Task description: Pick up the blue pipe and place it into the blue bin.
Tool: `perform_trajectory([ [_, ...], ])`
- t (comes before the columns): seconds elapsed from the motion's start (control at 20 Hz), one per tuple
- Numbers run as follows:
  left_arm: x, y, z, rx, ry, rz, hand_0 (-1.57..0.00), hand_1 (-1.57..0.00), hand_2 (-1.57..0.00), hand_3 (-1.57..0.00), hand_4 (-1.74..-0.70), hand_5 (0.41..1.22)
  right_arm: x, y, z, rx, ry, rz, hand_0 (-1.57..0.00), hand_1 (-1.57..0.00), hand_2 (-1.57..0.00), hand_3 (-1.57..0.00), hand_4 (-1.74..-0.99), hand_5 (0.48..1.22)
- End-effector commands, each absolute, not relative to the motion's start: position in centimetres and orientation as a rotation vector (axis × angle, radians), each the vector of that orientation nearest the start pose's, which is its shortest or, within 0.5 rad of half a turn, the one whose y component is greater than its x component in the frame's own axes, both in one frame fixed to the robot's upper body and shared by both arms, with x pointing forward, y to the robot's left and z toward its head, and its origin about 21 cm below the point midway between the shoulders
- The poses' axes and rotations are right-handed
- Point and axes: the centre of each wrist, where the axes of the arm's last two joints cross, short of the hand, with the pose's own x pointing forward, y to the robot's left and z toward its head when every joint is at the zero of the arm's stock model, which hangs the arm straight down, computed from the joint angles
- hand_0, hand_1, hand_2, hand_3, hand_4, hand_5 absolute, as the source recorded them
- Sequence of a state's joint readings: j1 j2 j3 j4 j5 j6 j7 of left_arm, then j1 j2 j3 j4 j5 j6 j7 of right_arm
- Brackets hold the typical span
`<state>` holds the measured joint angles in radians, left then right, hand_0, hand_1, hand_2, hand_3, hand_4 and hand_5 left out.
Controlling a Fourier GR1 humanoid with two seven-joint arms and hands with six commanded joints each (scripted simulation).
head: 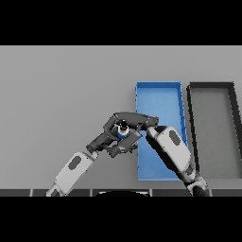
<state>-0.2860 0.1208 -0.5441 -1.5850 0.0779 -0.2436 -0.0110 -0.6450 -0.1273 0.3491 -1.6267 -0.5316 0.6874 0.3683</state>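
Note:
The blue pipe (123, 133) is a short blue piece with a pale top, just left of the blue bin (160, 97). My right hand (128, 118) reaches in from the lower right across the bin's left wall. Its fingers arch over the pipe and curl round it. My left hand (103, 141) comes in from the lower left and lies close beside the pipe on its left, fingers relaxed. Most of the pipe is hidden by the two hands, so I cannot tell whether it rests on the table or is lifted.
A dark grey bin (234, 127) stands right of the blue bin, close alongside it. My right forearm (172, 149) lies over the lower half of the blue bin. Grey table (56, 94) spreads to the left and back.

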Motion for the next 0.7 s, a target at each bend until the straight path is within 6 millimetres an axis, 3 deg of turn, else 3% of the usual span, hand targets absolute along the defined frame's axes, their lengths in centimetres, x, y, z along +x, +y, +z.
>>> perform_trajectory([
  [0.0,26.3,10.0,5.3,-0.634,-1.671,-0.812,-1.57,-1.56,-1.57,-1.42,-1.71,1.221,31.1,-9.6,17.1,1.016,-1.555,1.197,-1.28,-1.29,-1.29,-1.22,-1.457,0.848],
  [0.1,26.4,9.9,5.1,-0.635,-1.657,-0.805,-1.57,-1.56,-1.57,-1.48,-1.72,1.221,30.9,-9.8,17.0,0.978,-1.574,1.243,-1.39,-1.39,-1.39,-1.34,-1.438,0.982],
  [0.2,26.6,10.2,5.3,-0.611,-1.669,-0.828,-1.57,-1.57,-1.57,-1.51,-1.73,1.221,30.7,-9.8,16.9,0.99,-1.601,1.26,-1.45,-1.45,-1.46,-1.43,-1.436,1.068],
  [0.4,26.6,10.3,5.6,-0.621,-1.664,-0.823,-1.57,-1.57,-1.57,-1.55,-1.73,1.221,30.7,-9.8,16.9,1.041,-1.596,1.229,-1.52,-1.52,-1.52,-1.51,-1.47,1.158],
  [0.45,26.6,10.6,5.7,-0.62,-1.669,-0.828,-1.57,-1.57,-1.57,-1.44,-1.72,1.221,30.6,-9.8,16.8,1.052,-1.596,1.218,-1.53,-1.53,-1.53,-1.52,-1.475,1.171],
  [0.5,26.6,10.5,5.5,-0.608,-1.678,-0.84,-1.57,-1.51,-1.46,-1.47,-1.66,1.221,30.6,-9.8,17.0,1.031,-1.589,1.221,-1.54,-1.54,-1.54,-1.53,-1.478,1.181],
  [0.65,26.3,10.9,5.4,-0.58,-1.678,-0.91,-0.84,-0.79,-0.76,-0.77,-1.32,1.221,30.0,-9.6,17.3,0.997,-1.58,1.24,-1.56,-1.56,-1.56,-1.55,-1.484,1.201],
])
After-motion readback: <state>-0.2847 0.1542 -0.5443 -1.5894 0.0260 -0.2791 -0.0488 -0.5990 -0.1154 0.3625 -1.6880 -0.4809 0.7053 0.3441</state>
